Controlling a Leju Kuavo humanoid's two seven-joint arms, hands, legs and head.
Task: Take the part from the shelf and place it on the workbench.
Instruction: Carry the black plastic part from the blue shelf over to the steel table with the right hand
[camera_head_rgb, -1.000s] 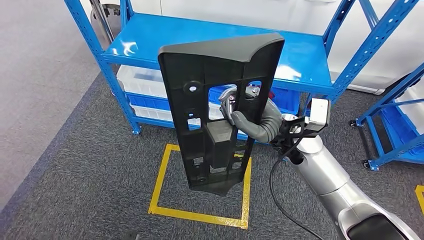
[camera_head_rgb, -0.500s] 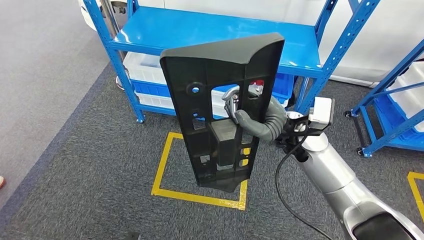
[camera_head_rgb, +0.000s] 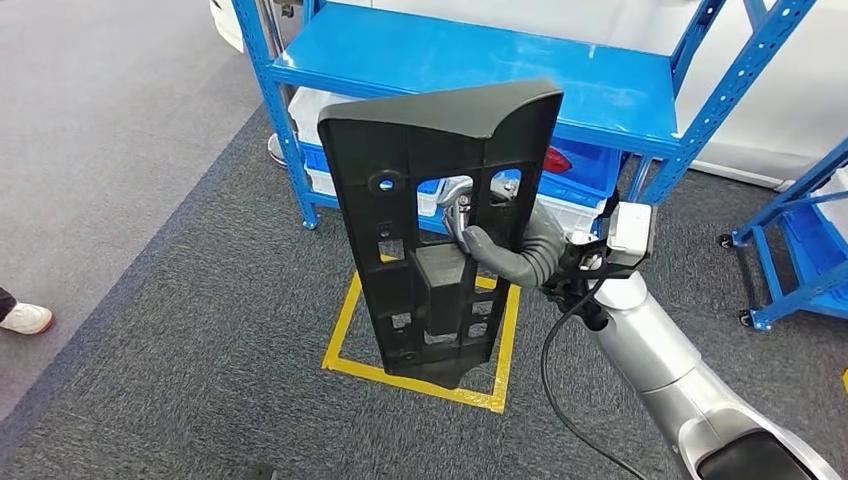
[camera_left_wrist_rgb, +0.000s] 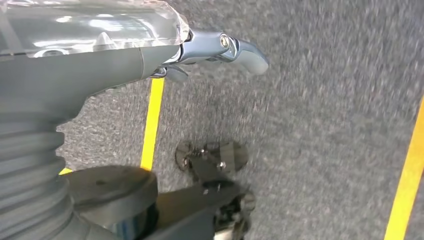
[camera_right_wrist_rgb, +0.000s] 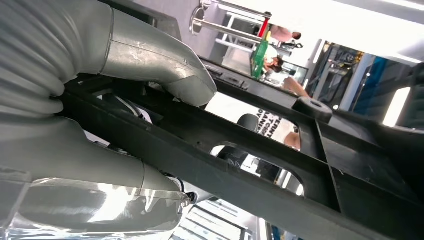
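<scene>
- Grey speckled carpet (camera_head_rgb: 180, 330) carries a yellow taped square (camera_head_rgb: 345, 325); a glossy blue steel shelf (camera_head_rgb: 600, 90) stands behind.
- The right hand (camera_head_rgb: 475, 225) grips the black ribbed plastic part (camera_head_rgb: 430, 150) upright in the air.
- The left hand (camera_left_wrist_rgb: 220, 47) is spread open.

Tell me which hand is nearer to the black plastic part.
Right. The right hand grips the black plastic part through its opening; the left hand hangs over the carpet, apart from it.
</scene>
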